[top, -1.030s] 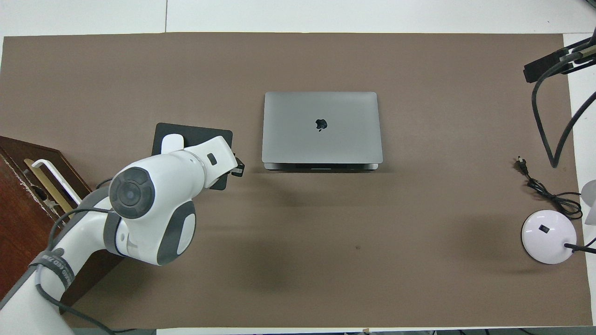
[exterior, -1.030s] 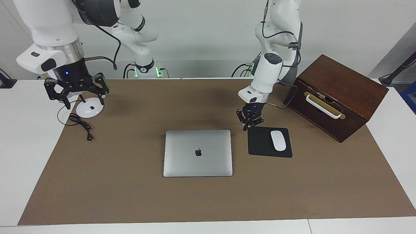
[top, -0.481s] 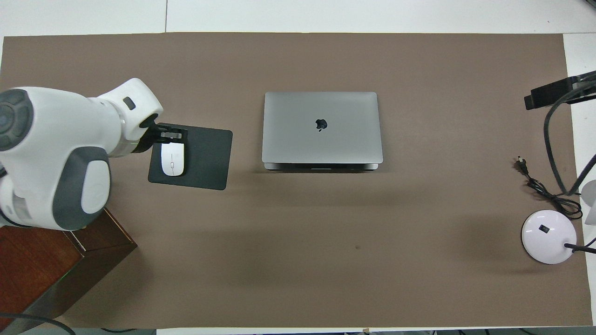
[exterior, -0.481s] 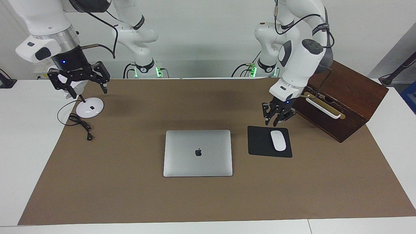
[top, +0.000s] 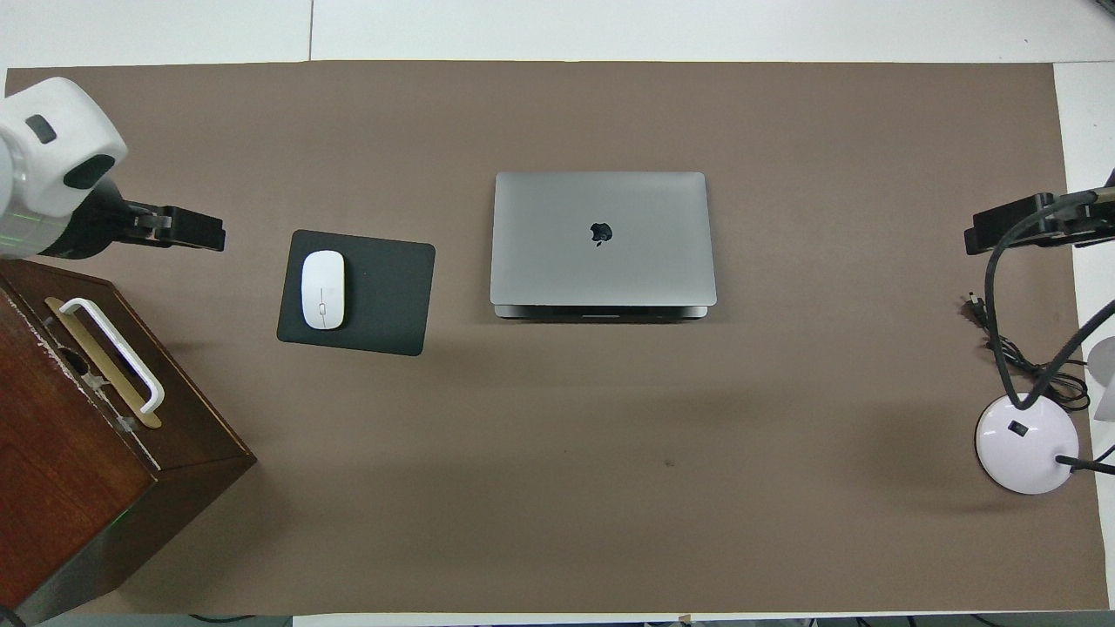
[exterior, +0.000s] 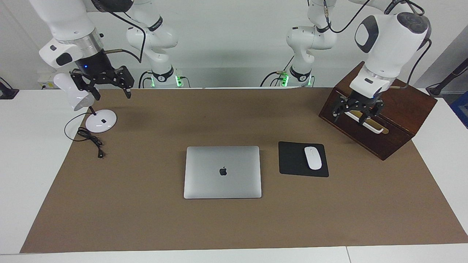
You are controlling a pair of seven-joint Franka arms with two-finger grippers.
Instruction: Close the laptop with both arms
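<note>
Two arms: glossy white jointed shells, dark grey joint caps, silver wrist rings, black cables. Black clawed left gripper [exterior: 358, 109] and right gripper [exterior: 103, 81]; green base lights.

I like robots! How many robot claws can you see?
2. The left gripper hangs beside the wooden box; the right gripper hangs beside the desk lamp.

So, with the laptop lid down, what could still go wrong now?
The left pincer hangs raised in front of the dark wooden box, at its white handle; a careless move could snag it. The right pincer hangs beside the white desk lamp and might knock it. The thin silver-grey laptop lies shut, apart from both.
</note>
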